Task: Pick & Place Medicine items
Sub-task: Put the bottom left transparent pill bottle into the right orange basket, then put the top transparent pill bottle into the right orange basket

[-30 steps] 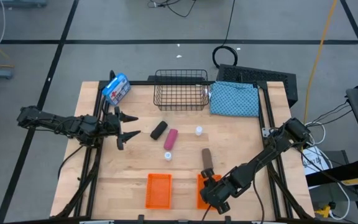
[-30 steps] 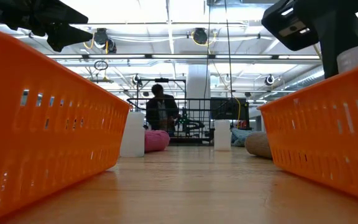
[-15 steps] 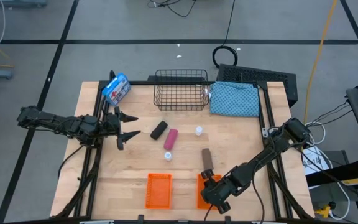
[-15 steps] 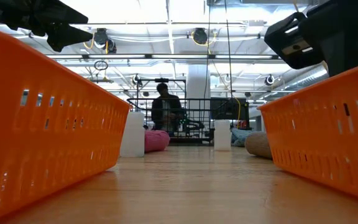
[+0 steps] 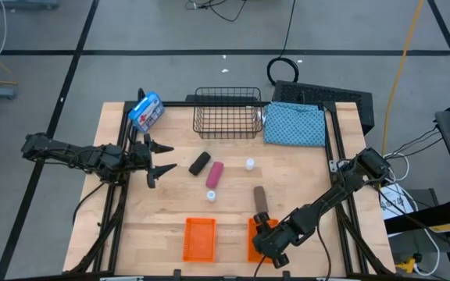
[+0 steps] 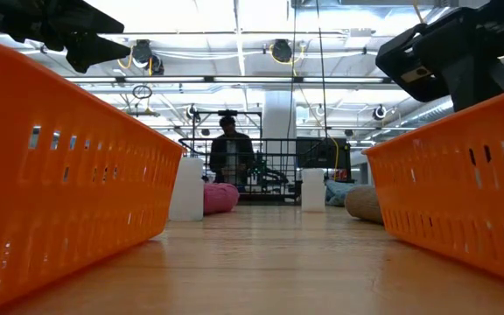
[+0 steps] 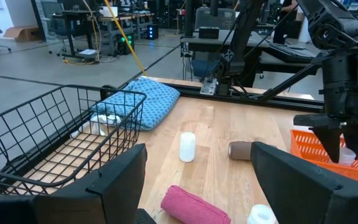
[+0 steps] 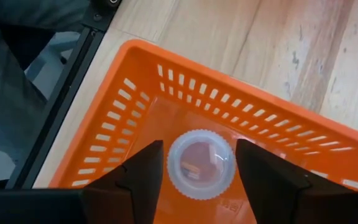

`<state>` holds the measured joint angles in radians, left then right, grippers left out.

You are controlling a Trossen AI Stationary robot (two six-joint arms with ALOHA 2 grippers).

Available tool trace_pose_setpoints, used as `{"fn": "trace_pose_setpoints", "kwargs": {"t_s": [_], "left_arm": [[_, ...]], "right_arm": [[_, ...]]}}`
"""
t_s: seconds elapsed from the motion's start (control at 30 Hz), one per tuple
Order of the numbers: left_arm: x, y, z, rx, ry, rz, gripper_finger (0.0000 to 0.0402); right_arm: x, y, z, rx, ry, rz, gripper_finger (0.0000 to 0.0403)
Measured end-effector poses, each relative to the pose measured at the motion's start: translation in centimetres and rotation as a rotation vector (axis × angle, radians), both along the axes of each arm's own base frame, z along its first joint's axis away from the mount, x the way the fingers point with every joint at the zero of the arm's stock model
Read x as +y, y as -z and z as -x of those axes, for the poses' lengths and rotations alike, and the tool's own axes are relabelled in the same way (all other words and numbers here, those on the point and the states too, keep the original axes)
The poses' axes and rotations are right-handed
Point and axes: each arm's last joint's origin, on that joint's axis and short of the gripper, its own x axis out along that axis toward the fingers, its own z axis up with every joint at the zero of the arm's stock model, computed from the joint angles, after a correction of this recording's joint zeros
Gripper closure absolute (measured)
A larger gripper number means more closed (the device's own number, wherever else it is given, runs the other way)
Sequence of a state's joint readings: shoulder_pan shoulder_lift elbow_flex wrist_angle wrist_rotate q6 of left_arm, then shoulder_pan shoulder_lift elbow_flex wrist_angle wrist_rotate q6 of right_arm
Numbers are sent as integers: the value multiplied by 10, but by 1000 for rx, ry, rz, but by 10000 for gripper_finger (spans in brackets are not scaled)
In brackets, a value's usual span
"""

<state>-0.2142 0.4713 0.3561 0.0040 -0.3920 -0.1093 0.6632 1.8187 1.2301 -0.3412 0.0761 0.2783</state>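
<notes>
Here the wooden table (image 5: pixel 303 183) sits in a workshop where a person (image 6: pixel 229 156) stands beyond the wire basket (image 5: pixel 226 112). The right orange bin (image 8: pixel 166 106) is largely hidden from above by the right gripper (image 8: pixel 199 177), whose parted fingers flank a white bottle (image 8: pixel 201 165) inside it; contact is unclear. The left gripper (image 5: pixel 162 158) hangs wide open, empty, with the black piece (image 5: pixel 200 162) and pink piece (image 5: pixel 215 173) just ahead.

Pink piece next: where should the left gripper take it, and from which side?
Grip the pink piece across its narrow middle, coming straight down from above. It lies flat on the table, slightly slanted, so turn the fingers square to its long axis. The black piece lies close beside it; keep clear of that.
</notes>
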Motion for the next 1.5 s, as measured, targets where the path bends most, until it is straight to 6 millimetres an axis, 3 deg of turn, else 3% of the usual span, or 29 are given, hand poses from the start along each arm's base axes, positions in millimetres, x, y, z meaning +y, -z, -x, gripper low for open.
{"fn": "trace_pose_setpoints", "kwargs": {"t_s": [0.3,0.73,1.07,1.5], "left_arm": [[0,0,0,0,0,0,103],[0,0,0,0,0,0,103],[0,0,0,0,0,0,103],[0,0,0,0,0,0,103]], "right_arm": [[-4,-11,4,-1,14,-11,208],[-20,-69,16,-158,12,-89,212],[-52,-102,16,-370,233,39,221],[-90,-108,-1,-414,408,101,224]]}}
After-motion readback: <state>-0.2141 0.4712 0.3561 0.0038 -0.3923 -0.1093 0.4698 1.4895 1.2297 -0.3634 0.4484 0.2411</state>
